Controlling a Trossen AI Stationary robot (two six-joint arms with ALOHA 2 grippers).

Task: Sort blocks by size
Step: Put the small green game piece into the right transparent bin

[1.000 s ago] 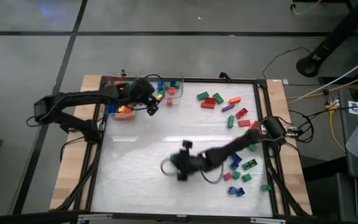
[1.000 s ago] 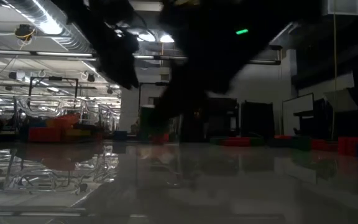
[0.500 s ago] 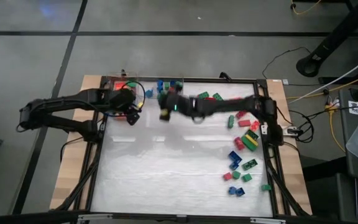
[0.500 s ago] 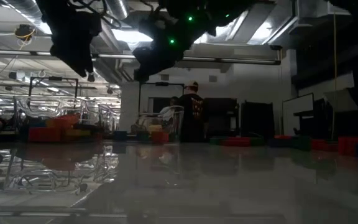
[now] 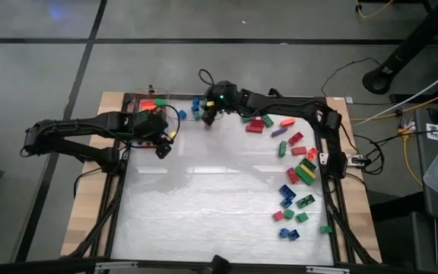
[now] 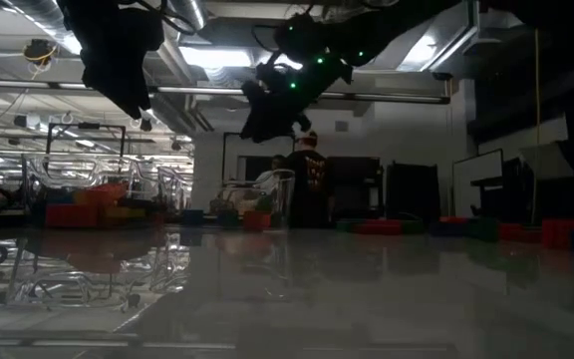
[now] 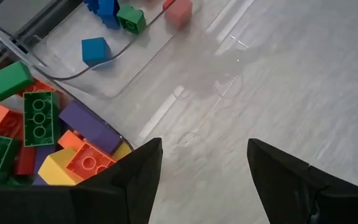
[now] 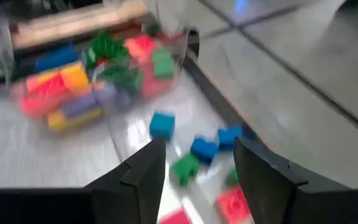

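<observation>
Loose studded blocks point(image 5: 295, 171) in red, green, blue, orange and purple lie along the table's right side. At the far left a clear tray point(image 7: 73, 118) holds long blocks point(image 7: 39, 118). Beside it a second clear tray point(image 7: 73, 62) holds short blocks point(image 8: 163, 124) in blue, green and red. My right gripper point(image 8: 197, 168) hangs open above the short-block tray, also seen in the high view point(image 5: 207, 114). A green short block point(image 8: 184, 168) shows below, between its fingers. My left gripper point(image 7: 197, 168) is open and empty above the table, just near the long-block tray, and shows in the high view point(image 5: 162, 143).
The table's middle and near left point(image 5: 196, 198) is bare white surface. A dark frame point(image 5: 318, 99) rims the table. The right arm point(image 5: 280, 106) stretches along the far edge. Cables point(image 5: 401, 137) lie off the table's right side.
My right gripper has swung from the table's middle toward the far edge and now hangs over the short-block tray. My left gripper has drawn back from over the trays toward the table's left and near side, then kept still.
</observation>
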